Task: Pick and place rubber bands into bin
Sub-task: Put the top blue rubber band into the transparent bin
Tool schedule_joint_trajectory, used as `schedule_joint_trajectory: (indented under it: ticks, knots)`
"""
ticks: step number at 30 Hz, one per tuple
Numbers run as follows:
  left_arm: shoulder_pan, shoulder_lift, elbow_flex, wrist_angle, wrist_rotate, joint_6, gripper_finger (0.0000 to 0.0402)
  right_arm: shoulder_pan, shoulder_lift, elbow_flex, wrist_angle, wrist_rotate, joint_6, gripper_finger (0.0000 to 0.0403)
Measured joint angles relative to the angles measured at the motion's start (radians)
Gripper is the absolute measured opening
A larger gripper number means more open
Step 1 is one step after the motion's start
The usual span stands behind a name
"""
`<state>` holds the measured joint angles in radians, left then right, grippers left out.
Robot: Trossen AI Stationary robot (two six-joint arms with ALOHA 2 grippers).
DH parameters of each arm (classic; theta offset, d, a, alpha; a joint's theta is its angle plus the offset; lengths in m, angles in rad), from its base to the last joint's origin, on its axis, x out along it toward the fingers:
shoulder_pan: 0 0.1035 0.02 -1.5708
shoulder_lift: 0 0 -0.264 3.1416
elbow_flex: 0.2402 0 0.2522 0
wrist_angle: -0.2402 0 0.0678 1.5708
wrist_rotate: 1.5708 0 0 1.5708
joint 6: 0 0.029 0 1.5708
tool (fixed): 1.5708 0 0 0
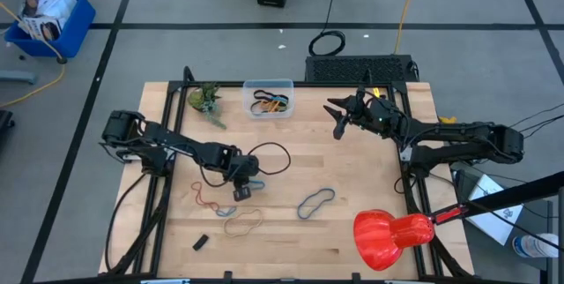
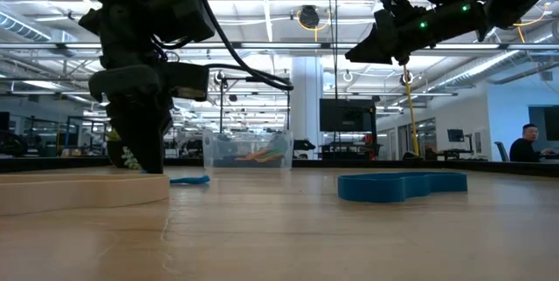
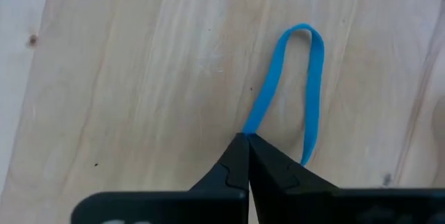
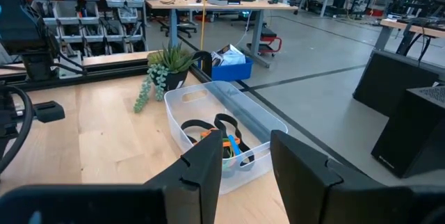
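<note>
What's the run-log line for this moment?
left end effector: shut on blue rubber band, on table | right end effector: open, raised near bin | bin: holds bands

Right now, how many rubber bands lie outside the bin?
4: blue band pinched by the left gripper; red band, tan band, grey-blue band nearby. Others may be hidden.

We see even, bright overhead light across the high view; the wooden table (image 1: 352, 178) shows only soft, short shadows under the arms. In the low view, rows of ceiling lights glare along the upper frame, leaving the arms as dark silhouettes, and the tabletop at the bottom edge blurs out of focus. The left wrist view is sharp and evenly lit, the blue rubber band (image 3: 292, 85) casting almost no shadow. In the right wrist view, the near fingers look sharp and the room behind stays clear.
</note>
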<state>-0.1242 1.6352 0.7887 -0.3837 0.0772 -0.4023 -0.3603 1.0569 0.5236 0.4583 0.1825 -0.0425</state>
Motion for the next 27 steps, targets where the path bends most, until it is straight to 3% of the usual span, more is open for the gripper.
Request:
schedule_joint_trajectory:
  ticks: [7, 20, 27]
  knots:
    - [-0.004, -0.069, -0.003, 0.003, 0.045, -0.028, 0.0003, 0.000, 0.000, 0.000, 0.000, 0.000, -0.008, 0.0116]
    - [0.008, -0.294, -0.001, 0.063, -0.019, -0.018, 0.0001, 0.000, 0.000, 0.000, -0.001, 0.000, -0.026, 0.0116]
    - [0.033, -0.439, 0.001, 0.193, -0.094, 0.031, 0.0001, 0.000, 0.000, 0.000, -0.024, 0.000, -0.026, 0.0116]
